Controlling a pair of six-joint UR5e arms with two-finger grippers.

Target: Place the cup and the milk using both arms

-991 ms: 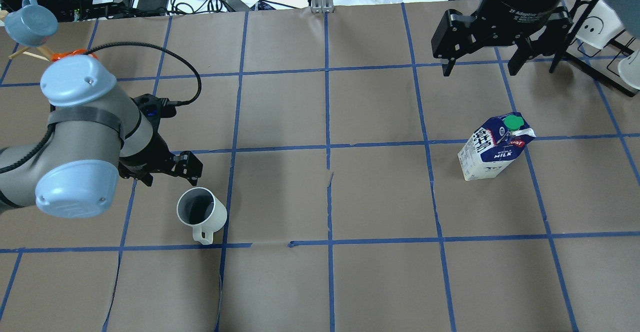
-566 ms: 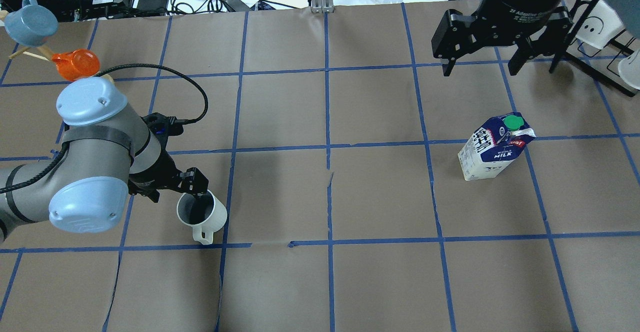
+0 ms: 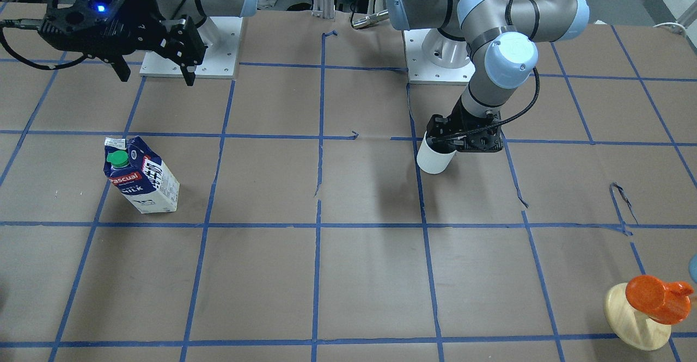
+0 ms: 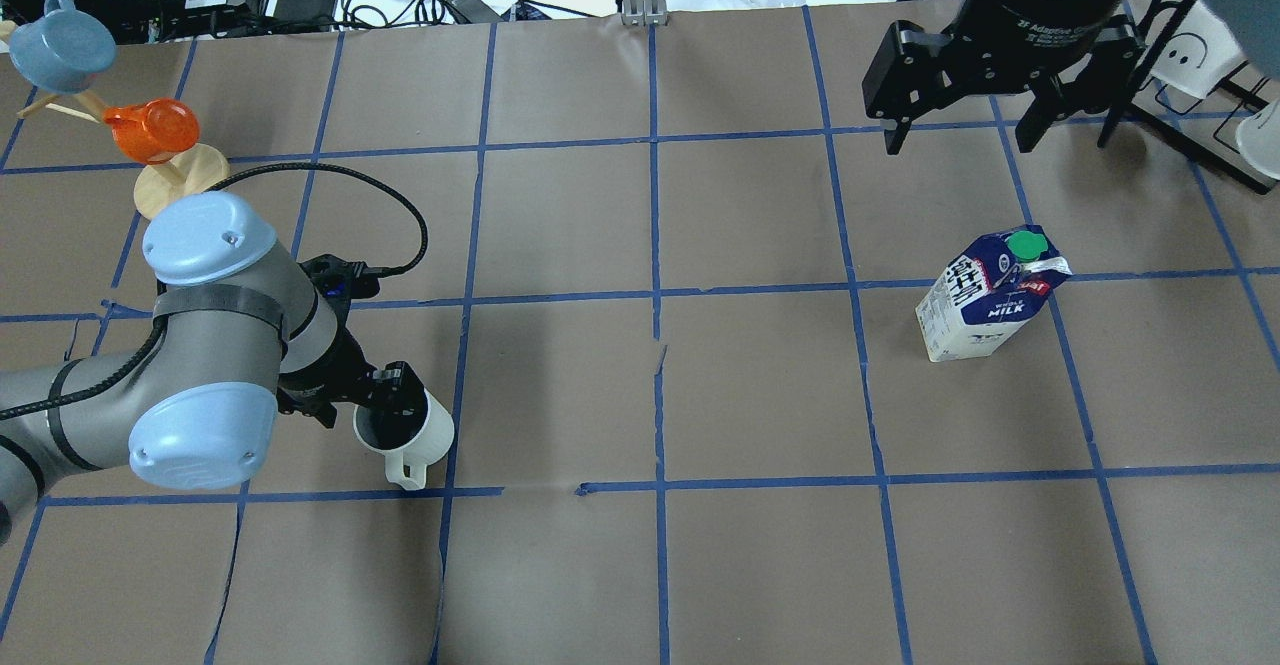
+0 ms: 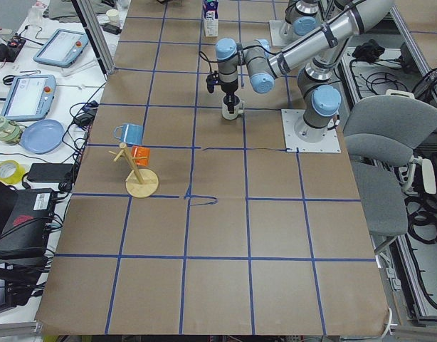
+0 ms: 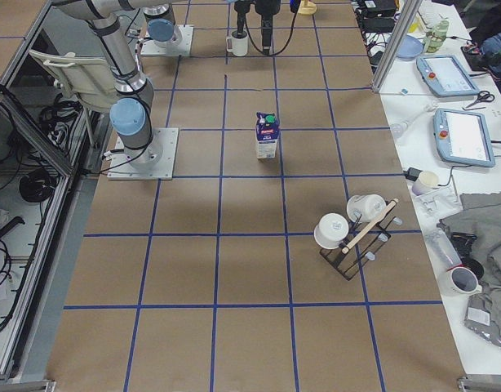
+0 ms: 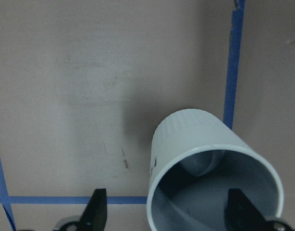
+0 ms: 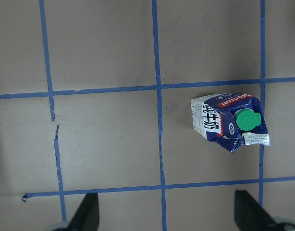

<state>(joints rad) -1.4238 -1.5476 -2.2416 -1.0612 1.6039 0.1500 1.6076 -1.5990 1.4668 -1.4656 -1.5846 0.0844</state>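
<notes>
The cup (image 4: 418,432) is stood upright, mouth up, in the left half of the table (image 4: 760,565), handle turned to the robot's edge. It is straddled by the left gripper (image 4: 365,403), pointed straight down from a bent arm, jaws wide, one finger inside and one outside the wall. The milk (image 4: 985,295) is stood upright, cap up, in the right half, with the right gripper (image 4: 957,135) spread wide, gripping nothing, toward the far right corner.

White cup (image 7: 186,139) with grey inside, one black fingertip (image 7: 239,212) over its mouth, the other outside it, brown table (image 7: 66,72), blue tape lines (image 7: 232,62).
</notes>
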